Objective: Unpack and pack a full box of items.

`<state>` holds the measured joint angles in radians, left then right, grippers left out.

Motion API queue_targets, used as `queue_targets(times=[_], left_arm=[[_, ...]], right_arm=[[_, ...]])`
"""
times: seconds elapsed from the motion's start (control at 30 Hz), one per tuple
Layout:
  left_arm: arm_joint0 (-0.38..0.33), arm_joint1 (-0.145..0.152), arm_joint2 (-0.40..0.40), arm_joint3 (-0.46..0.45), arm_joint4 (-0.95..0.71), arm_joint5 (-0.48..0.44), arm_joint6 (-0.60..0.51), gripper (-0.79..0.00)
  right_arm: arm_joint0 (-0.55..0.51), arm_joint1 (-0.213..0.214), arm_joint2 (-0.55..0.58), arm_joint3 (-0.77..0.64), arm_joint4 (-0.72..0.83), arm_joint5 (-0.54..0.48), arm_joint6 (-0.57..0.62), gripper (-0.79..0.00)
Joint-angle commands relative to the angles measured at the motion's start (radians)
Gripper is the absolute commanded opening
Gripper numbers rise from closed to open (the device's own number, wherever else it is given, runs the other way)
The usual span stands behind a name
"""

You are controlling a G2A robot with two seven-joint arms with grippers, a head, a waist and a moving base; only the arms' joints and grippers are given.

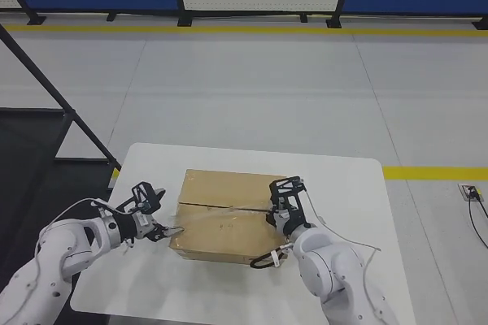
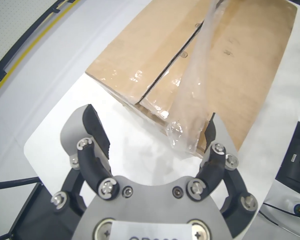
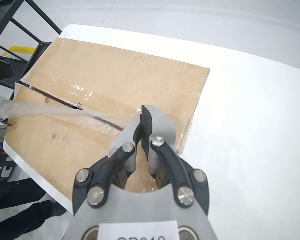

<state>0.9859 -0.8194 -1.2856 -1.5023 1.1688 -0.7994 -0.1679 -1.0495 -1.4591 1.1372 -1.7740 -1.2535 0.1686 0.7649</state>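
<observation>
A white table (image 1: 342, 183) seen from above, with a brown cardboard box (image 1: 228, 203) lying at its middle and a robot arm at each end of the box.

At the left, the left gripper (image 1: 169, 231) hangs low over the table just off the box's left end. Its jaws are spread wide and grasp nothing. The crumpled loose end of a clear tape strip (image 2: 202, 58) sits at the box's near corner, just beside one finger (image 2: 211, 128); whether it clings to that finger cannot be told. The wide-open jaws so close to that corner look placed to take the loose end or to catch a flap edge.

Across the middle, the box's two top flaps lie flat and closed; a narrow dark seam (image 2: 170, 62) runs between them. The tape strip is lifted off the cardboard and stretches slantwise in the air above the nearer flap; glossy patches of tape cling beside the seam.

At the right, the right gripper (image 3: 142, 119) stands over the box top near the seam's right end; its jaws are pressed together on the far end of the tape strip. This pinch is probably what keeps the strip raised and taut, so that it peels clear and does not stick down again.

The seal appears largely stripped, yet the flaps are not opened; unpacking seems only at its start.
</observation>
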Motion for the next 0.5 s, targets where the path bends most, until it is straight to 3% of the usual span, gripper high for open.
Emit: queue_targets(times=[0.0,0.17,0.47], left_arm=[[-0.002,-0.003,-0.001,0.007,-0.002,0.022,0.032,0.0],[0.001,-0.009,-0.016,0.015,-0.053,0.067,0.076,0.0],[-0.021,-0.021,-0.013,0.023,-0.147,0.137,0.004,0.0]], right_arm=[[0.0,0.0,0.0,0.0,0.001,0.002,0.0,-0.785],[0.001,-0.001,0.001,0.002,0.0,0.0,0.002,-0.785],[0.014,-0.005,-0.011,0.004,0.046,-0.039,-0.003,-0.785]])
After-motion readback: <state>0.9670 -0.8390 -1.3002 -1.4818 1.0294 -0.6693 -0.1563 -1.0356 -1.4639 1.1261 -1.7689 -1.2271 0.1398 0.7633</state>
